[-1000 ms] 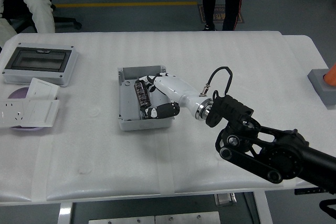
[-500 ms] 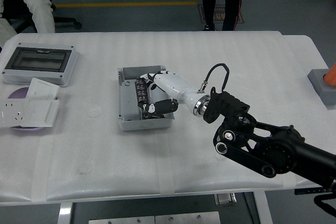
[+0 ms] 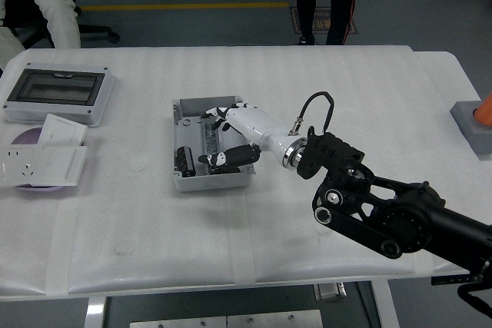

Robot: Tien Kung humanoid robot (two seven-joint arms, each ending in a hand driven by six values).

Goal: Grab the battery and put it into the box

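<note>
Battery (image 3: 183, 158) lies in box (image 3: 188, 183), right hand (image 3: 227, 137) open above; lifting out could snag the rim.

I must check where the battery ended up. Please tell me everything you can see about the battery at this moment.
The battery is a small, dark, cylinder-like piece, too small to show markings. It lies inside the grey open box, at its left side towards the near wall, with its length running roughly from near to far. The right hand, white with black fingertips, is over the box's middle and right part, fingers spread, and does not touch it. Nothing else appears to touch it besides the box.
</note>
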